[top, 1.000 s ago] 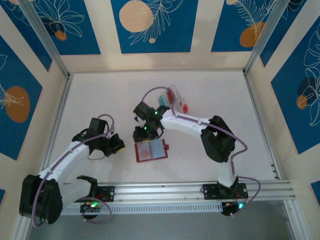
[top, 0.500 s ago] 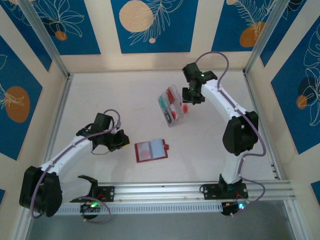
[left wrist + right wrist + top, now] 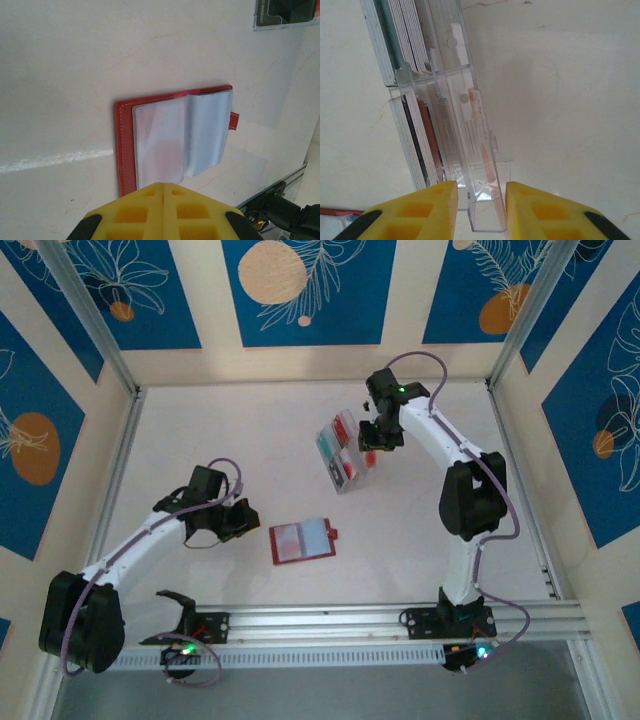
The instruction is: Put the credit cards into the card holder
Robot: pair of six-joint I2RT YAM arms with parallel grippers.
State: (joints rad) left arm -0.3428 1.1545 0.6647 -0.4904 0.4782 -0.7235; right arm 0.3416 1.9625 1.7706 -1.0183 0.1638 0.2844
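Swinging away from the card holder (image 3: 302, 540), the right gripper (image 3: 481, 192) has left the spot just above it, where it worked a second ago. It now hangs over the clear box (image 3: 345, 450), which stands beyond the holder and a little to its right on the bench (image 3: 200, 430). Its jaws have been narrowing through that second but are still spread. In the wrist view they stand either side of a red card (image 3: 488, 165) that sits on edge in the box's outermost compartment, with a gap on each side, so nothing is pinched yet. More credit cards (image 3: 412, 140) stand packed on edge in the neighbouring compartments.

The holder itself has not shifted: it lies open and flat, pale pockets facing up, closing tab on its right. Whether a card already sits in those pockets I cannot tell. The left gripper (image 3: 243, 520) waits just left of the holder, jaws pressed together on nothing, and has barely stirred over the last half second.

This looks like a fresh fetching trip just beginning, with the red card the likely pick, to be carried back to the holder.
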